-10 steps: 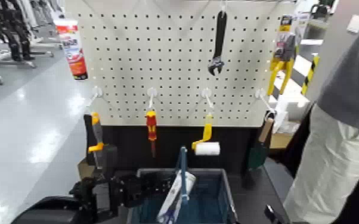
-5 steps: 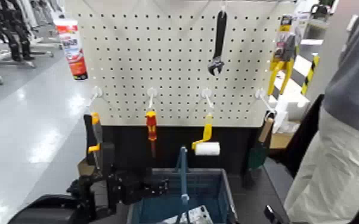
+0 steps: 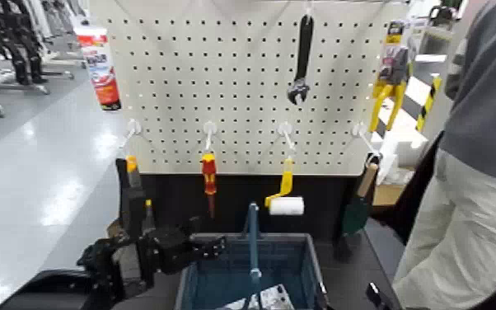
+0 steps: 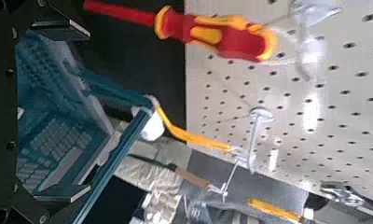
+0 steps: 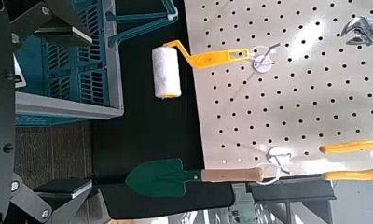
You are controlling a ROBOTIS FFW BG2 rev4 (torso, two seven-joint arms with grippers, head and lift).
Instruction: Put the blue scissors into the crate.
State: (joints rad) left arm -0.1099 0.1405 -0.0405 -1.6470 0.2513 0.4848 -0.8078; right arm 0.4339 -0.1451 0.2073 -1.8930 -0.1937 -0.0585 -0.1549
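head view, left claw (image 3: 204, 245) empty at crate (image 3: 301, 247) rim

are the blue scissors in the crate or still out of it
In. The scissors card lies on the floor of the crate, and the left claw holds nothing.

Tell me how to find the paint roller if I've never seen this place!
Find the big white pegboard wall and look along its bottom row of hooks. Third hook along, right of the red-and-yellow screwdriver, hangs the paint roller, just above the blue-grey plastic crate. It alone has a yellow handle ending in a fat white fuzzy cylinder.
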